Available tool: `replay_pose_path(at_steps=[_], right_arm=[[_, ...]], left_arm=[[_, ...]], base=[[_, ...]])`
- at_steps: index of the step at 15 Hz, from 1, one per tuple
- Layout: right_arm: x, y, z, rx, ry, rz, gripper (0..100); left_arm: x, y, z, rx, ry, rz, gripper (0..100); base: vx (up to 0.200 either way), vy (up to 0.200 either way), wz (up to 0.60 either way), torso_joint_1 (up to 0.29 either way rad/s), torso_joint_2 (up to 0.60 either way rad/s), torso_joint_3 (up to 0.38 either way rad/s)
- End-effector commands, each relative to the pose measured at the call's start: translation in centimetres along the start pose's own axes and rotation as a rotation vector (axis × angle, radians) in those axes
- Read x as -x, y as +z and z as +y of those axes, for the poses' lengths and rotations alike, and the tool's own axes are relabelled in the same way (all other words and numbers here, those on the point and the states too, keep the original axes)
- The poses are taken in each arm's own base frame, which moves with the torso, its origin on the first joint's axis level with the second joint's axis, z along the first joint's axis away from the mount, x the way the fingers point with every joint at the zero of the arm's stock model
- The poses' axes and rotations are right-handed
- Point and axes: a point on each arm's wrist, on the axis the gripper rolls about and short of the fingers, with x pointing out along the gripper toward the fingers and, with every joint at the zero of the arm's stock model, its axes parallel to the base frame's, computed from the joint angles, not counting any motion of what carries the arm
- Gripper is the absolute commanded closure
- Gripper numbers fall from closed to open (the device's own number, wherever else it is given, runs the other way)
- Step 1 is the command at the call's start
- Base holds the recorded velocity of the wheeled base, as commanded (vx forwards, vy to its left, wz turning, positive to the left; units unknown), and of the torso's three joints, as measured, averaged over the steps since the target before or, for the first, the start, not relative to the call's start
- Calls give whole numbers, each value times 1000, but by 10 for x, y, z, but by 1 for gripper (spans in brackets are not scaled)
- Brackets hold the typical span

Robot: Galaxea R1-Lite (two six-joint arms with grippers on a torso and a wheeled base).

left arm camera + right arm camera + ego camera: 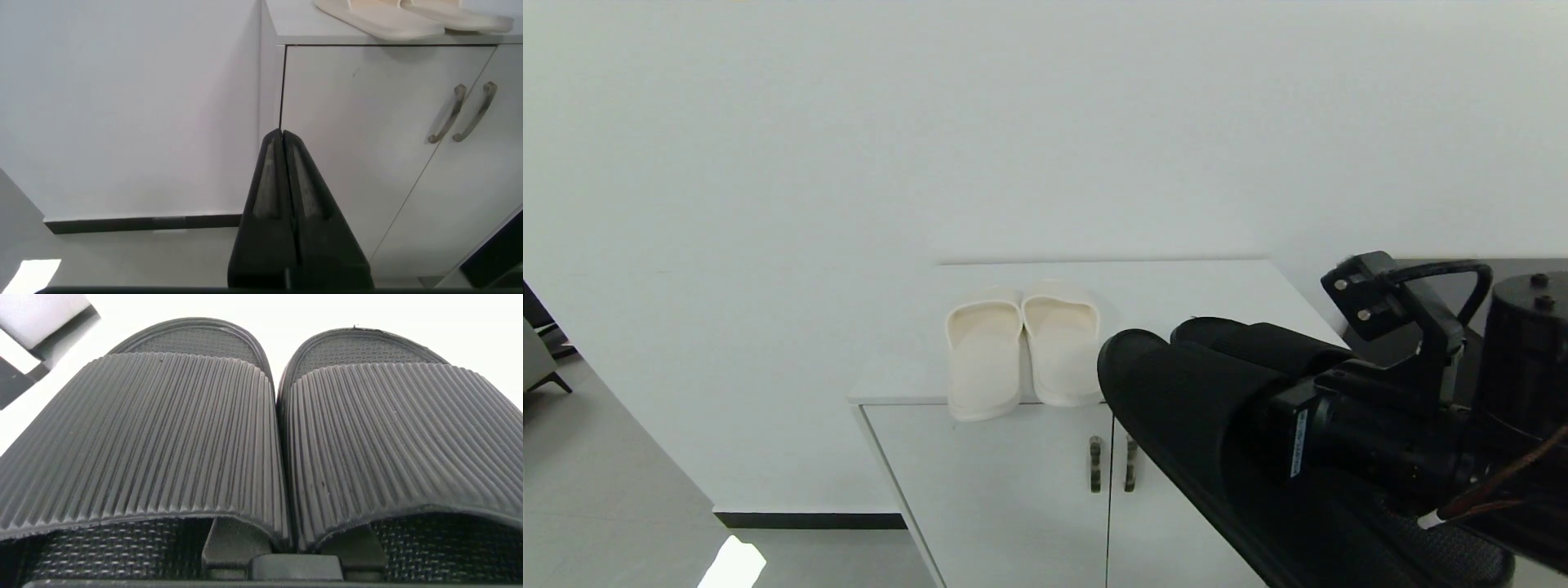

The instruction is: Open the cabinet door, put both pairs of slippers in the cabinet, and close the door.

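Note:
A pair of white slippers lies side by side on top of the white cabinet, heels over its front edge. Both cabinet doors are closed, with two vertical handles at the middle seam. A pair of black slippers hangs in the air in front of the cabinet's right door, held from the heel end by my right gripper, shut on the inner edges of both. My left gripper is shut with nothing in it, low down before the cabinet's left corner; the handles and white slippers lie beyond.
A plain white wall rises behind the cabinet, with a black baseboard at the floor. Grey floor lies open to the left, where a dark chair shows at the edge. A dark surface stands behind the right arm.

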Motion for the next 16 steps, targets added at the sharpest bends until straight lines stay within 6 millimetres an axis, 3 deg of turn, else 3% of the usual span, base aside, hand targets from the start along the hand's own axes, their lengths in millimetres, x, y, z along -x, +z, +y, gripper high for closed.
replay_pose_path(at_steps=[1, 16], right_arm=[[5, -1, 1, 2, 14, -2, 100], [5, -11, 2, 2, 37, 24, 100]], left_arm=[[0, 0, 0, 1, 0, 1, 100], [0, 0, 0, 1, -2, 1, 100]], base=[[0, 0, 0, 0, 0, 0], [0, 0, 0, 0, 0, 0]])
